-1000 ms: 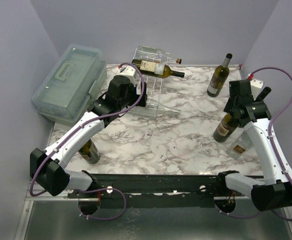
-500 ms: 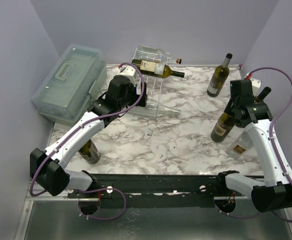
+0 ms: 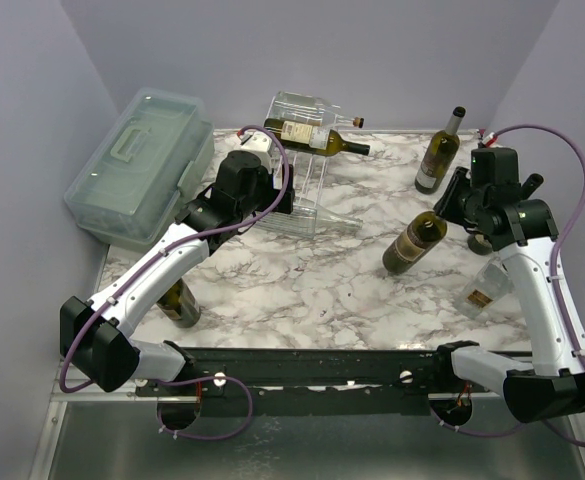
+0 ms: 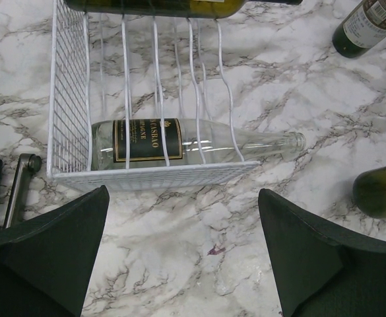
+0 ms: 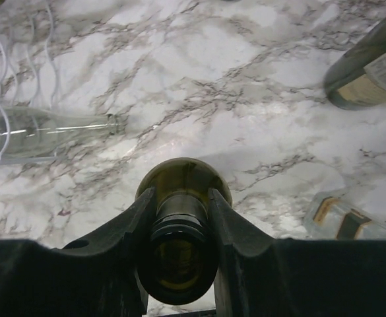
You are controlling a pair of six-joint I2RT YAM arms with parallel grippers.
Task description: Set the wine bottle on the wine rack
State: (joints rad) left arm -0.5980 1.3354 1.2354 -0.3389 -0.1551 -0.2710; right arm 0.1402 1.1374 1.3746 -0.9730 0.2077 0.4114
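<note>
My right gripper [image 3: 453, 206] is shut on the neck of a dark green wine bottle [image 3: 411, 244] and holds it tilted above the marble table, base pointing left. The right wrist view shows the fingers [image 5: 135, 224] clamped on the neck [image 5: 181, 228]. The wine rack [image 3: 310, 188] of clear plastic and white wire stands at the back centre. A labelled bottle [image 3: 317, 136] lies on its top tier and a clear bottle [image 4: 179, 142] on its bottom tier. My left gripper [image 4: 183, 264] is open and empty in front of the rack [image 4: 70, 119].
A pale-green lidded box [image 3: 142, 165] stands at the back left. A green bottle [image 3: 438, 152] stands at the back right. A clear bottle [image 3: 484, 285] stands near the right edge. Another dark bottle [image 3: 182, 302] stands beside the left arm.
My right gripper has lifted the green bottle, tipped it from near upright toward level, and carried it left toward the rack. The left arm has not moved.
</note>
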